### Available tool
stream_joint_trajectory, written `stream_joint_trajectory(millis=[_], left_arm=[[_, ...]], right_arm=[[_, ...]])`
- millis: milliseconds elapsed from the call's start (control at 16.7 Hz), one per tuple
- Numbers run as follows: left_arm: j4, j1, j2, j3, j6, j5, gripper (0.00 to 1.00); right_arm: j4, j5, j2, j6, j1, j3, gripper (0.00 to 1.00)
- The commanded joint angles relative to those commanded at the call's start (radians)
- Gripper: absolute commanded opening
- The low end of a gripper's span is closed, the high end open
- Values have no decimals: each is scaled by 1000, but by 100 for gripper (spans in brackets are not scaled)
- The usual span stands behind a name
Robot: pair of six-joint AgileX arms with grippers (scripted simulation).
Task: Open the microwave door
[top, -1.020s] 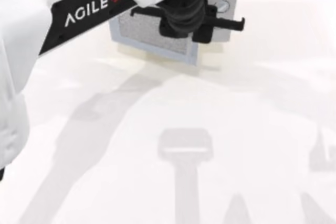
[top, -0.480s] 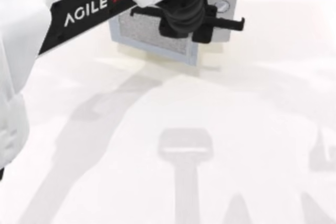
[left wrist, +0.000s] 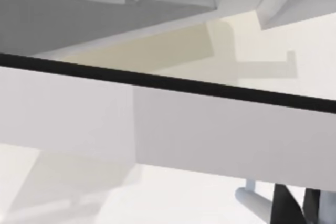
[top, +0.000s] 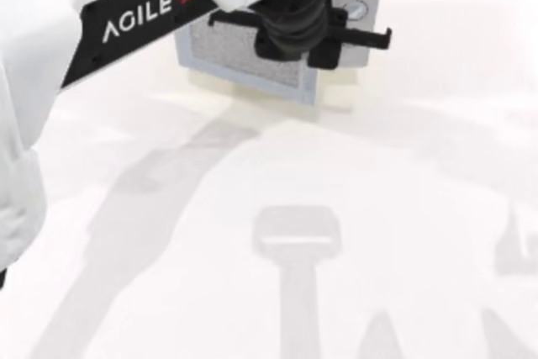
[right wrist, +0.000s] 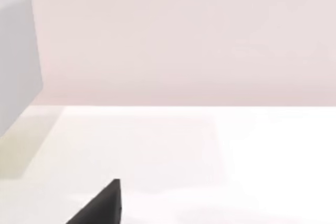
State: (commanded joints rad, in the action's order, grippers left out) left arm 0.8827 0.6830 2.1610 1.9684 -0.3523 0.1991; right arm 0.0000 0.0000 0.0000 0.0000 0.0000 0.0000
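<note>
Setting: a pale table [top: 403, 208] seen from above, with soft grey shadows of arms falling across it.
Microwave: the small light grey microwave [top: 357, 35] stands at the far edge of the table, near the middle of the top view, partly covered by the left arm.
Microwave door: the microwave door [top: 239, 60] is the flat panel with a speckled mesh window, facing the near side of the table; its lower edge stands out from the cream-tinted shadow on the table beneath it, so it looks a little ajar – how far cannot be told.
Control panel: one round knob [top: 356, 9] shows on the panel just right of the door.
Left arm: the left arm [top: 126, 18], white with a black band, reaches in from the top view's left edge over the door.
Left gripper: the left gripper [top: 324, 44] is a dark mass over the seam between door and knob panel; the handle is hidden under it, and whether the fingers are apart or together cannot be told.
Left wrist view: a wide pale panel with a dark top edge fills the picture – very close; a thin rounded bar [left wrist: 252, 203] and a dark fingertip [left wrist: 286, 208] sit together in one corner.
Right arm: parked out of the top view; its wrist camera sees bare table, a pink wall, a grey box corner and a dark gripper tip [right wrist: 102, 205].
</note>
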Motion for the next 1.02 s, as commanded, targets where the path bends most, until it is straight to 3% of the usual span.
stream_joint_trajectory(millis=[360,1020], left_arm=[[-2,6,1,-4,-1,-7,0],[-74,-18,-99,-155,109,-58,0]], right_arm=[[0,0,0,0,0,0,100],[0,0,0,0,0,0,100]])
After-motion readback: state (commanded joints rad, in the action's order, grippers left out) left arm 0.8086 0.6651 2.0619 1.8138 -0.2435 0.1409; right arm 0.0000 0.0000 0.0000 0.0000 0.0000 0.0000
